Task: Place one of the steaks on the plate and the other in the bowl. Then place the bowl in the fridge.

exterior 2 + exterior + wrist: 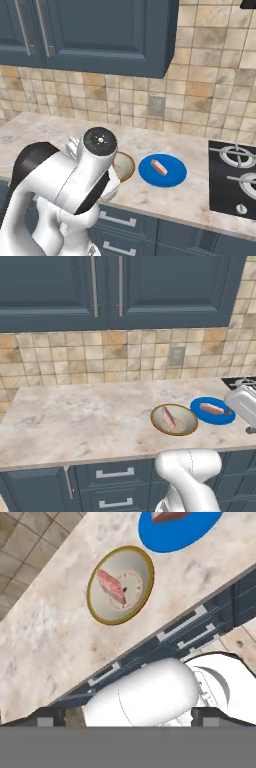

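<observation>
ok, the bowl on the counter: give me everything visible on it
The bowl is shallow and round, with a tan-brown rim and a pale cream-grey inside, ceramic by its look. It sits upright on the marble counter near the front edge, just beside the blue plate; the two rims do not touch. One pinkish-red steak lies inside, leaning against the inner wall. Nothing grips the bowl.

Even, diffuse rendered light, moderately bright, no clear source direction. Surface (75,416) shows no glare; bowl (174,419) casts only a faint soft shadow. All 3 views slightly soft and low-resolution, no motion blur, no edge distortion.
</observation>
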Available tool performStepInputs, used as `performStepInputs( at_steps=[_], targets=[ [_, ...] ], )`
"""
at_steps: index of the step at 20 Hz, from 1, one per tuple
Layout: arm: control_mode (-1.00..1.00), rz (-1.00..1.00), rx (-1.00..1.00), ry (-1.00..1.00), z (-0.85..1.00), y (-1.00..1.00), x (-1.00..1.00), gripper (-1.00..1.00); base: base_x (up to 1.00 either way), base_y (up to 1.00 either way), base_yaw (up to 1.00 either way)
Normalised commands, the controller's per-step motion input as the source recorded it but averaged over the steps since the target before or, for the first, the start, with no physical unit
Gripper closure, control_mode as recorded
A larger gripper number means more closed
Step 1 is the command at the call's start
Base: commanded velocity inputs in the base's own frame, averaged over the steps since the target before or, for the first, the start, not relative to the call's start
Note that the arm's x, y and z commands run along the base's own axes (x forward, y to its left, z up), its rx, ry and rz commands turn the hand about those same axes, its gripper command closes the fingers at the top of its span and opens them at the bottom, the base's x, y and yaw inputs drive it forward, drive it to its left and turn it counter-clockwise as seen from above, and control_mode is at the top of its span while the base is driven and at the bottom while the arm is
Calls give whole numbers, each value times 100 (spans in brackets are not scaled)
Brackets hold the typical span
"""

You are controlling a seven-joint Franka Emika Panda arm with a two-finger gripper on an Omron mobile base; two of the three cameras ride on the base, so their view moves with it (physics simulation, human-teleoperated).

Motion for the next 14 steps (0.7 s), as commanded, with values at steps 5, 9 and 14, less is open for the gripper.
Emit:
performStepInputs(
  at_steps=[5, 9, 14],
  targets=[
    [-100, -5, 31, 9, -67, -21, 10, -100, 0, 0, 0],
    [-100, 0, 20, 0, -46, -8, 46, -100, 0, 0, 0],
    [-100, 0, 8, 0, -36, -15, 57, -100, 0, 0, 0]
  ],
)
